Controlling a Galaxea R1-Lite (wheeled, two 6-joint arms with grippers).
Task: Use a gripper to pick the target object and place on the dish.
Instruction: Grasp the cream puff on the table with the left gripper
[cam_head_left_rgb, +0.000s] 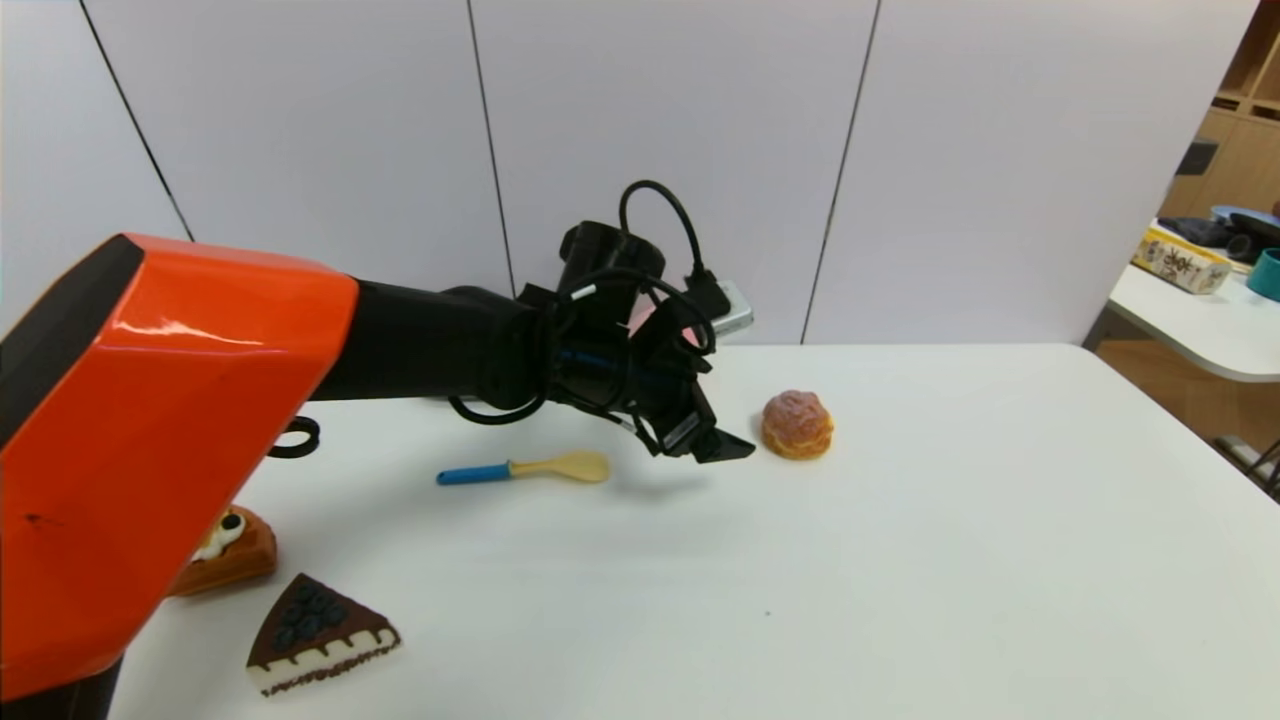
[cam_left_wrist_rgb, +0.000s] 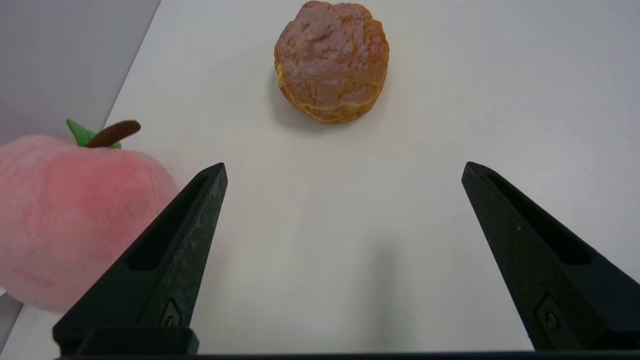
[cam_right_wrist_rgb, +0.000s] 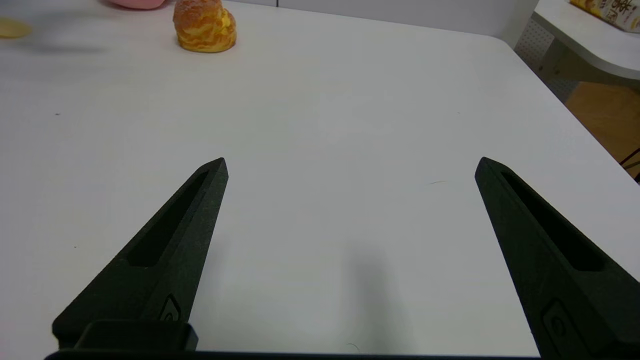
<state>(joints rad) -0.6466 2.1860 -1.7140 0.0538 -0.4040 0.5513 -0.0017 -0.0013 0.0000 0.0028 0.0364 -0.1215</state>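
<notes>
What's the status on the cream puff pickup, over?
Left gripper open, lined up short of cream puff. Right gripper open, idle over table. Plush peach beside left finger. Dish not in view.

No legible text, labels or numbers anywhere; a yellow box (cam_head_left_rgb: 1180, 261) on the side table at far right carries dark printed characters, also seen on the box in the right wrist view (cam_right_wrist_rgb: 612, 11), but too small and cut off to read

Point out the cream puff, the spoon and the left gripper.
cream puff (cam_head_left_rgb: 797, 424): head view, middle of its bumpy top.
spoon (cam_head_left_rgb: 524, 468): head view, where handle meets bowl.
left gripper (cam_left_wrist_rgb: 344, 170): left wrist view, midway between its fingertips.
</notes>
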